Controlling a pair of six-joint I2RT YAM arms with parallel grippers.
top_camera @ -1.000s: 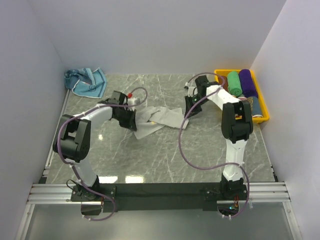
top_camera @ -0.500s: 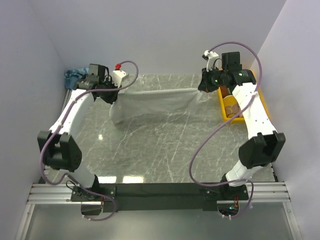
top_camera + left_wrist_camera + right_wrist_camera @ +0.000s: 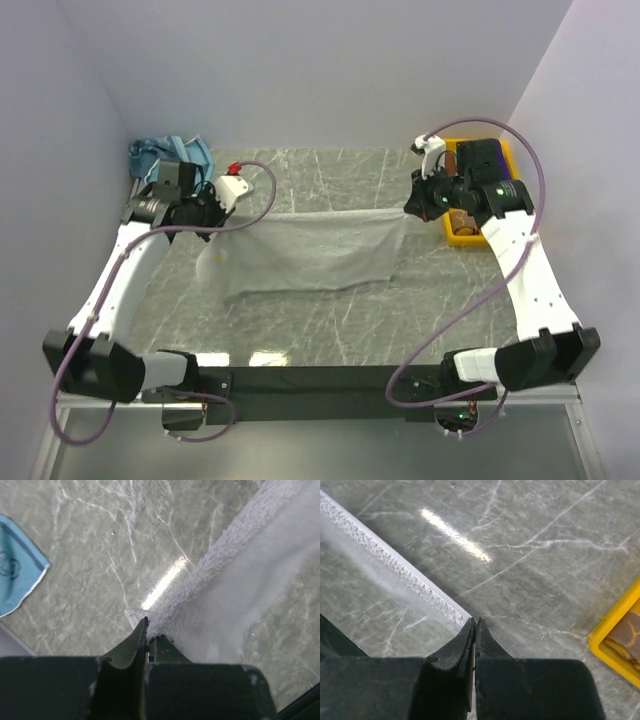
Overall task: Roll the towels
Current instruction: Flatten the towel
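A pale grey-white towel (image 3: 310,250) hangs spread between both arms, its top edge pulled taut and its lower part lying on the marble table. My left gripper (image 3: 222,213) is shut on the towel's left top corner; in the left wrist view the fluffy towel (image 3: 250,570) comes out of the closed left gripper (image 3: 148,631). My right gripper (image 3: 408,208) is shut on the right top corner, where the towel's hemmed edge (image 3: 395,565) runs into the closed right gripper (image 3: 475,624). A light blue towel (image 3: 165,155) lies crumpled in the back left corner.
A yellow bin (image 3: 465,238) stands at the back right, mostly hidden behind the right arm, with a brown roll (image 3: 462,218) in it. Its corner (image 3: 615,645) shows in the right wrist view. The blue towel's edge (image 3: 15,575) lies left of the left gripper. White walls enclose the table.
A second ago the grey-white towel lay crumpled mid-table between both grippers. They lifted it, pulled it apart into a flat sheet, and have now brought it nearer and lower.
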